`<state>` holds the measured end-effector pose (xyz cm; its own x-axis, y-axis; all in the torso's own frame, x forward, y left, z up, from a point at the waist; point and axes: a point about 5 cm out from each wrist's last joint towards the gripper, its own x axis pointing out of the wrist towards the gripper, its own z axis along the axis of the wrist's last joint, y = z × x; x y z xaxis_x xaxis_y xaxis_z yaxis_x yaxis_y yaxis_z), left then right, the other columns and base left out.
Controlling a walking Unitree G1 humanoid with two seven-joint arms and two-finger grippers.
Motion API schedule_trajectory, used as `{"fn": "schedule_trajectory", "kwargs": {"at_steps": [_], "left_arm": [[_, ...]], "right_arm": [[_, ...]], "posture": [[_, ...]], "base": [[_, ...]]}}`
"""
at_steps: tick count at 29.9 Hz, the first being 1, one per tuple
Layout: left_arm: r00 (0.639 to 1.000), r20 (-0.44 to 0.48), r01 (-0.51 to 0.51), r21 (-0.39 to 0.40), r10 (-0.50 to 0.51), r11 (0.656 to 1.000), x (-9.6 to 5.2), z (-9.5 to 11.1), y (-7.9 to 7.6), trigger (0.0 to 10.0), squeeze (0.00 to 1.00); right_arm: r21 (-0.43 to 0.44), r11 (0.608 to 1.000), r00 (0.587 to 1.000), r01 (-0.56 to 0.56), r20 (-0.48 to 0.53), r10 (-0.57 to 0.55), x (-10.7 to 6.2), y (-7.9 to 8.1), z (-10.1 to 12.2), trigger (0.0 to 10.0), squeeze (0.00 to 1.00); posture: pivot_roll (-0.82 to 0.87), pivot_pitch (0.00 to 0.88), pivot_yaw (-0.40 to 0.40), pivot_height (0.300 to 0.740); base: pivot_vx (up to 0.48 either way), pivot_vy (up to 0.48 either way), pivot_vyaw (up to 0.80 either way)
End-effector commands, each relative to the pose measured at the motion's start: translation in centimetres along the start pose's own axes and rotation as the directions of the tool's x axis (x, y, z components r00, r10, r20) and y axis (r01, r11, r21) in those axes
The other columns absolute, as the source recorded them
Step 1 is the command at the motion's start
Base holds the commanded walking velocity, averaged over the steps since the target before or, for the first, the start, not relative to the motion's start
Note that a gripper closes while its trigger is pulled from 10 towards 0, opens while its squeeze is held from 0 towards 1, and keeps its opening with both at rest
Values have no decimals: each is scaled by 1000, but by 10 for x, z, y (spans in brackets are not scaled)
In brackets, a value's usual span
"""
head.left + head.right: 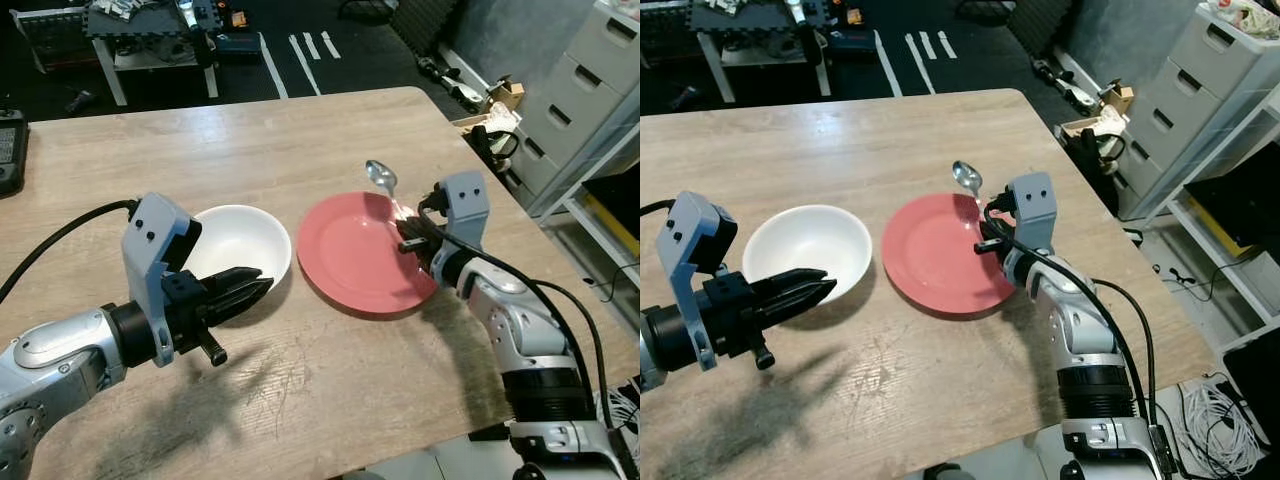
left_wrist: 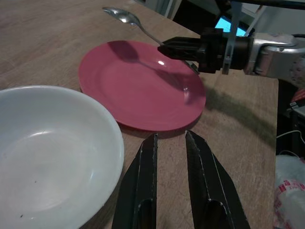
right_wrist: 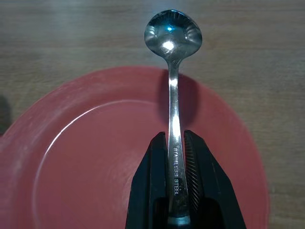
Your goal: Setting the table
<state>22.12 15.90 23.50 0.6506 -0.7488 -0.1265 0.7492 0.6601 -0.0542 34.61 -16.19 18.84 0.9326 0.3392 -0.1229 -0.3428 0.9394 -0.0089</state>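
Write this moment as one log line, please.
right pincer: shut on spoon, held over red plate | left pincer: open, beside white bowl | surface: wooden table

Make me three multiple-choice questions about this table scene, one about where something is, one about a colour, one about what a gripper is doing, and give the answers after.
1. Where is the white bowl relative to the plate?
A. On the robot's left of it
B. Stacked on it
C. On the robot's right of it

2. What colour is the plate?
A. Blue
B. Red
C. Green

3. What is the right gripper doing?
A. Hanging open
B. Gripping the bowl rim
C. Holding the spoon by its handle

Answers:
1. A, the bowl sits on the wooden table beside the plate, toward the left gripper.
2. B, it shows red in every view.
3. C, the right wrist view shows both fingers closed on the handle, with the spoon's bowl past the plate's far rim.
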Motion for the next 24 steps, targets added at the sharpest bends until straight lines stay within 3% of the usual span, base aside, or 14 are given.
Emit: {"fn": "schedule_trajectory", "kwargs": {"at_steps": [1,12,13,16,24], "left_arm": [[1000,-13,16,-7,-16,1000,0,-3,-2,10000,0],[1000,-13,16,-7,-16,1000,0,-3,-2,10000,0],[1000,-16,27,-7,-27,1000,2,-4,-2,10000,0],[999,-21,44,-7,-44,999,6,-5,-2,10000,0],[999,-19,48,-8,-48,999,7,-5,-2,10000,0]], "right_arm": [[8,1000,1000,9,-22,-9,-5,-1,-3,10000,0],[12,1000,999,14,-36,-13,-9,1,-2,10000,0],[26,999,998,27,-50,-25,-18,2,-11,10000,1000],[47,998,996,49,-73,-45,-33,5,-22,10000,1000],[50,997,995,66,-77,-62,-34,3,-22,10000,1000]], "posture": [[32,125,9,740],[32,125,9,740],[12,101,28,740],[9,100,29,740],[8,101,29,740]], "base": [[0,0,0],[0,0,0],[0,0,0],[0,0,0],[0,0,0]]}}
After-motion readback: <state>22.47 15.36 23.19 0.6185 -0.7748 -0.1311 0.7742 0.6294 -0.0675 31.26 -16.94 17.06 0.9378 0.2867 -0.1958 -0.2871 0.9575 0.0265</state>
